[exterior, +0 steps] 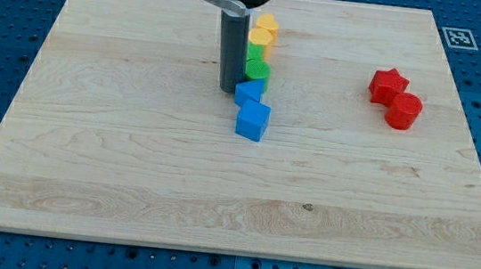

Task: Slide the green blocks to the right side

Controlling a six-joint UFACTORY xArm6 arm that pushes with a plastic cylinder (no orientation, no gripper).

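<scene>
Two green blocks stand in a column near the view's top centre: an upper green block and a lower rounded green block. Above them sit two yellow blocks, and below them two blue blocks, one touching the lower green block and a blue cube below it. My tip rests on the board just left of the column, level with the upper blue block and next to the lower green block. The rod hides the left edges of the green blocks.
A red star-shaped block and a red rounded block sit together at the view's right. The wooden board lies on a blue perforated table, with a marker tag at the board's top right corner.
</scene>
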